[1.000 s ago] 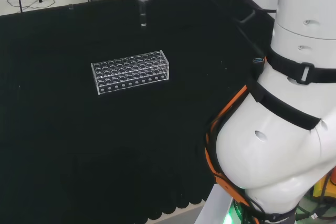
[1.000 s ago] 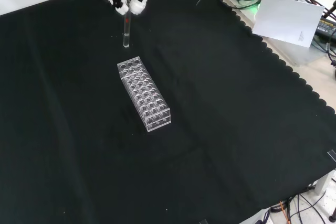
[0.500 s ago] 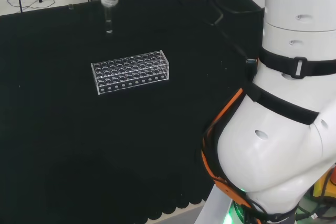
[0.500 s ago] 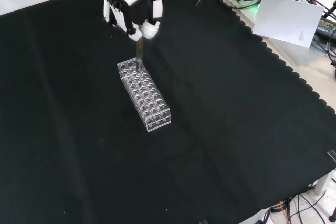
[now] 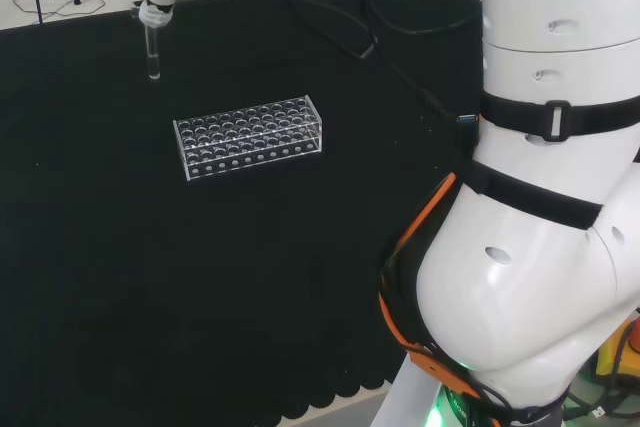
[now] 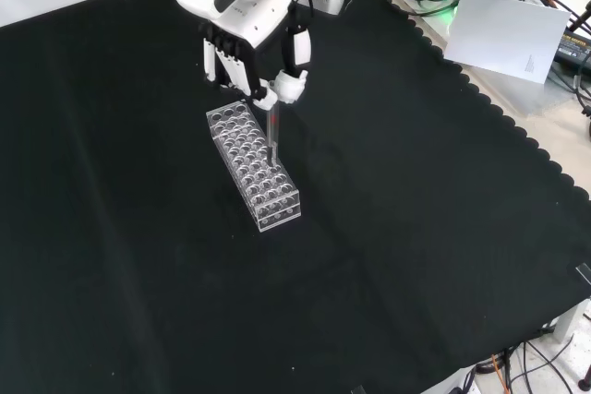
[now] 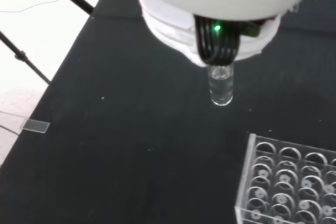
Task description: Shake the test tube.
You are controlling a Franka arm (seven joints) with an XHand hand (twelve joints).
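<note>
Test tube gripped by the hand and held clear of the rack, mid-shake by appearance.

The hand (image 6: 242, 8) has its fingers curled round the top of the test tube (image 6: 273, 138); the tube hangs upright in the air, out of the rack (image 6: 254, 166), with its round bottom free; in the head view it sits up and to the left of the rack, apart from it; judged state: tube lifted and in hand, shaking likely under way, return to the rack possibly left; tube is clear, slender and cylindrical; rack is clear, box-shaped plastic with rows of round holes; desk (image 6: 416, 228) carries matte black cloth with a scalloped edge.
</note>
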